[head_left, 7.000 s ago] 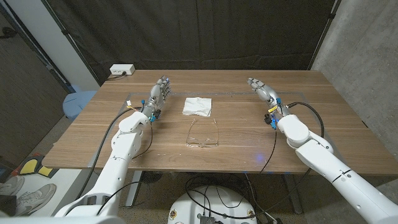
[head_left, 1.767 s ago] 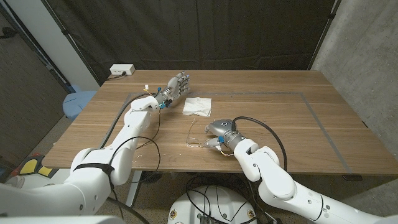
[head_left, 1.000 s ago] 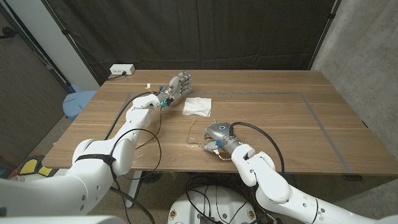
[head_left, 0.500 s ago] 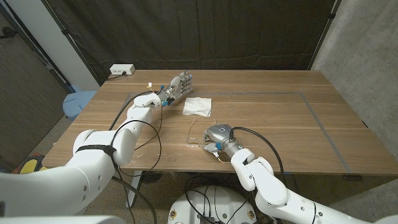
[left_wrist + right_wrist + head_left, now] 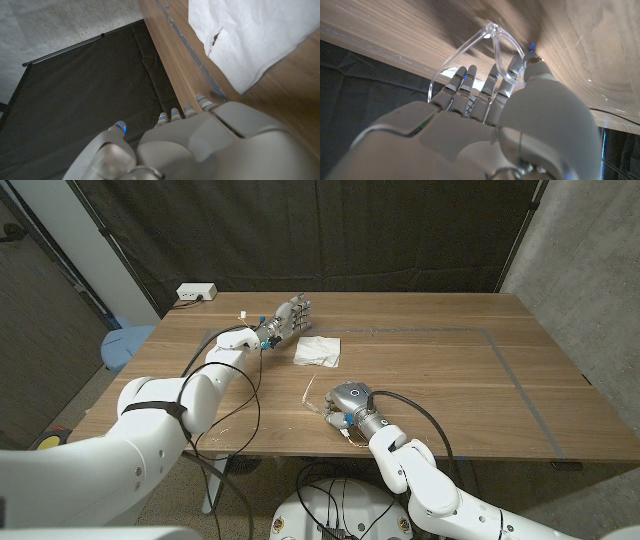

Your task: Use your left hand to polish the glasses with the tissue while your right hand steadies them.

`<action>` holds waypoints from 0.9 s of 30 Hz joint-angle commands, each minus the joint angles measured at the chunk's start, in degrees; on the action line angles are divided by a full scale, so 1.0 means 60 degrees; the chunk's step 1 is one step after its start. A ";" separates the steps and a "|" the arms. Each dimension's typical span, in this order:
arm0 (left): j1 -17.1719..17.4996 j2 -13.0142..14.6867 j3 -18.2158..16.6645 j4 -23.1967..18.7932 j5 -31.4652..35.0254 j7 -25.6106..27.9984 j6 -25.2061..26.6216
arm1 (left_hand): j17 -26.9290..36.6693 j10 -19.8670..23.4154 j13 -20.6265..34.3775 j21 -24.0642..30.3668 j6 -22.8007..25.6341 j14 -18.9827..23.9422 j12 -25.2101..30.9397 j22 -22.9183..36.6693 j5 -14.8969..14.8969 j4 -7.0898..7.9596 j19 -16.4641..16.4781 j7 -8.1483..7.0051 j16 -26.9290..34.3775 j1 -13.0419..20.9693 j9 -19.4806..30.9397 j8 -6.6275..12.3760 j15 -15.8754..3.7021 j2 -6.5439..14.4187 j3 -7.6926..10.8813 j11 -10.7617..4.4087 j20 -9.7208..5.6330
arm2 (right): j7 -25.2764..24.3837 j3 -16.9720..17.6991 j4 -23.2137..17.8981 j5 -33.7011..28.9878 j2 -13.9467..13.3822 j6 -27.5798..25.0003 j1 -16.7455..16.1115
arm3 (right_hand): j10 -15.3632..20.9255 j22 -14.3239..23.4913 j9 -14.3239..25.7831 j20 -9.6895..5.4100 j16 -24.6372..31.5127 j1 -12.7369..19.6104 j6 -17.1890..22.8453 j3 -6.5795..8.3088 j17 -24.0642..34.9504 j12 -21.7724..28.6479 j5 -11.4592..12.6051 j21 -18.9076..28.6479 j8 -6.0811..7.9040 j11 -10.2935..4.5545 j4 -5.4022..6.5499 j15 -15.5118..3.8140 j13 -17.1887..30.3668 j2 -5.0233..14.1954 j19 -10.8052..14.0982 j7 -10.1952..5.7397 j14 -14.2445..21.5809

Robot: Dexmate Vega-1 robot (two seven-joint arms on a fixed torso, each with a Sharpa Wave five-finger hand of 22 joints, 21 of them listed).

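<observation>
From the head, the right hand covers the glasses near the table's front edge, while the left hand hovers released beside the tissue. At the left wrist, it should move sideways over the tissue before lowering. At the right wrist, fingers touch the glasses; whether they grasp, I cannot tell.

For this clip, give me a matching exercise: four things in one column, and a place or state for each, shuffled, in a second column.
1. tissue
2. glasses
3. left hand
4. right hand

a. at the clear frame near the table's front edge
b. raised beside the white sheet, holding nothing
c. lying flat on the wood, untouched
d. transparent, under a hand's fingers

Pairs: 1-c, 2-d, 3-b, 4-a
</observation>
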 commanded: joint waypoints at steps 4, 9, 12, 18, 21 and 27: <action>-0.0167 -0.0017 -0.0187 0.0301 0.0239 -0.0021 -0.0108 | 0.0034 -0.0346 0.0037 0.0020 -0.1141 -0.0596 -0.0039 0.0013 0.0061 -0.0007 -0.0030 -0.0069 0.0003 -0.0054 0.0014 -0.0027 -0.0004 0.0800 -0.0058 0.0092 0.0023 | -0.1062 -0.0090 0.0532 0.0165 0.0087 0.0142 -0.0022 | 0.0264 0.0020 -0.0040 -0.0639 0.0035 0.0278 0.0653 0.0050 -0.0010 0.0096 -0.0055 0.0114 0.0213 -0.0037 0.0027 -0.1717 -0.0010 0.0189 0.0170 -0.0158 0.0197; -0.0273 -0.0022 -0.0202 0.0487 0.0316 0.0036 -0.0101 | 0.0034 -0.0348 0.0037 0.0018 -0.1148 -0.0603 -0.0040 0.0014 0.0064 -0.0010 -0.0036 -0.0072 0.0001 -0.0054 0.0015 -0.0028 0.0003 0.0796 -0.0070 0.0094 0.0022 | -0.1466 -0.0039 0.0628 0.0237 0.0099 0.0120 -0.0079 | 0.0404 0.0023 -0.0103 -0.0744 0.0041 0.0439 0.0785 0.0040 -0.0017 0.0119 -0.0084 0.0143 0.0192 -0.0045 -0.0002 -0.1765 -0.0022 0.0234 0.0199 -0.0129 0.0301; -0.0361 -0.0040 -0.0210 0.0644 0.0375 0.0098 -0.0062 | 0.0034 -0.0354 0.0038 0.0017 -0.1163 -0.0606 -0.0042 0.0014 0.0066 -0.0011 -0.0038 -0.0072 0.0001 -0.0053 0.0015 -0.0032 0.0009 0.0793 -0.0077 0.0083 0.0022 | -0.1843 0.0015 0.0700 0.0310 0.0122 0.0138 -0.0128 | 0.0485 0.0026 -0.0130 -0.0868 0.0046 0.0558 0.0792 0.0023 -0.0011 0.0146 -0.0105 0.0156 0.0148 -0.0066 -0.0032 -0.1790 -0.0006 0.0247 0.0207 -0.0093 0.0343; -0.0487 -0.0065 -0.0229 0.0830 0.0497 0.0287 0.0033 | 0.0033 -0.0368 0.0038 0.0011 -0.1178 -0.0631 -0.0047 0.0015 0.0069 -0.0014 -0.0052 -0.0085 -0.0007 -0.0052 0.0015 -0.0035 0.0002 0.0788 -0.0091 0.0081 0.0022 | -0.2469 0.0169 0.0782 0.0542 0.0204 0.0121 -0.0217 | 0.0781 0.0040 -0.0086 -0.1020 0.0066 0.0729 0.0779 -0.0078 0.0015 0.0253 -0.0174 0.0187 0.0080 -0.0076 -0.0009 -0.1802 0.0049 0.0298 0.0200 0.0159 0.0466; -0.0532 -0.0077 -0.0240 0.0885 0.0550 0.0398 0.0088 | 0.0033 -0.0366 0.0038 0.0010 -0.1187 -0.0625 -0.0046 0.0015 0.0071 -0.0016 -0.0055 -0.0079 -0.0002 -0.0051 0.0015 -0.0036 0.0009 0.0785 -0.0100 0.0088 0.0028 | -0.2808 0.0267 0.0811 0.0673 0.0251 0.0107 -0.0259 | 0.0854 0.0045 -0.0044 -0.1075 0.0062 0.0773 0.0733 -0.0105 0.0018 0.0280 -0.0190 0.0186 0.0065 -0.0079 -0.0003 -0.1804 0.0063 0.0313 0.0172 0.0169 0.0484; -0.0626 -0.0107 -0.0248 0.0972 0.0644 0.0616 0.0267 | 0.0033 -0.0364 0.0039 0.0007 -0.1190 -0.0630 -0.0045 0.0015 0.0075 -0.0019 -0.0060 -0.0079 -0.0002 -0.0048 0.0016 -0.0034 0.0000 0.0784 -0.0113 0.0101 0.0028 | -0.3725 0.0528 0.0959 0.1013 0.0415 0.0081 -0.0388 | 0.1031 0.0055 0.0040 -0.1092 0.0059 0.0835 0.0711 -0.0161 0.0027 0.0351 -0.0218 0.0204 0.0072 -0.0074 0.0031 -0.1806 0.0098 0.0368 0.0162 0.0250 0.0532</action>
